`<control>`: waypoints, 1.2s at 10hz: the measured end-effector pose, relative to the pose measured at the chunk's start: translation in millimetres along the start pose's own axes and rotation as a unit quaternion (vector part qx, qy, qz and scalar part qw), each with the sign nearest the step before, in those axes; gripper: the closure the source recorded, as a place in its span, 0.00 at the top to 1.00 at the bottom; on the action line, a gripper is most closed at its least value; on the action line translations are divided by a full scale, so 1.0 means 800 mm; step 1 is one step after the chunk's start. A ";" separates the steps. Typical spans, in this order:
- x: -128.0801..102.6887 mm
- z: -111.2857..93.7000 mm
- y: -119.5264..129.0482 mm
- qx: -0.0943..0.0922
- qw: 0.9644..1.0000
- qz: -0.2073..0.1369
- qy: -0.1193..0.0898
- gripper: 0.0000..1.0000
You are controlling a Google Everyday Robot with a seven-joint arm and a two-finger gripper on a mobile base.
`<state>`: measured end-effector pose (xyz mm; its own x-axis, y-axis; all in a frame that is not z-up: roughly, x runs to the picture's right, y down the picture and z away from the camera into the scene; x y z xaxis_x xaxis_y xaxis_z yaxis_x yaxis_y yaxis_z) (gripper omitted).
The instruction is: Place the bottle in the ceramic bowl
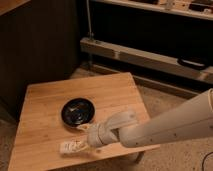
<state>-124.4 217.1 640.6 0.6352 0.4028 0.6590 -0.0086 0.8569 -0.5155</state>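
Gripper [83, 139], fingers spread, well above the table [45, 100]; bottle [70, 147] lying below the fingertips, bowl [68, 113] just beyond them.
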 end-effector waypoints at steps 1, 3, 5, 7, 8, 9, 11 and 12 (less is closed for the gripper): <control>0.013 0.014 -0.006 -0.006 1.000 0.002 0.000 0.65; 0.043 0.036 -0.017 -0.011 1.000 0.009 0.008 0.65; 0.080 0.061 -0.023 -0.018 0.999 0.021 0.029 0.65; 0.105 0.058 -0.021 -0.017 0.998 0.035 0.043 0.65; 0.112 0.045 -0.019 -0.014 0.998 0.040 0.049 0.65; 0.114 0.031 -0.016 -0.012 0.998 0.042 0.053 0.65; 0.116 0.006 -0.009 -0.007 0.997 0.046 0.058 0.65; 0.120 0.003 -0.005 -0.007 0.997 0.050 0.059 0.65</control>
<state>-65.3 253.0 707.3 0.7185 0.4439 0.5356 -0.0660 0.8100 -0.5828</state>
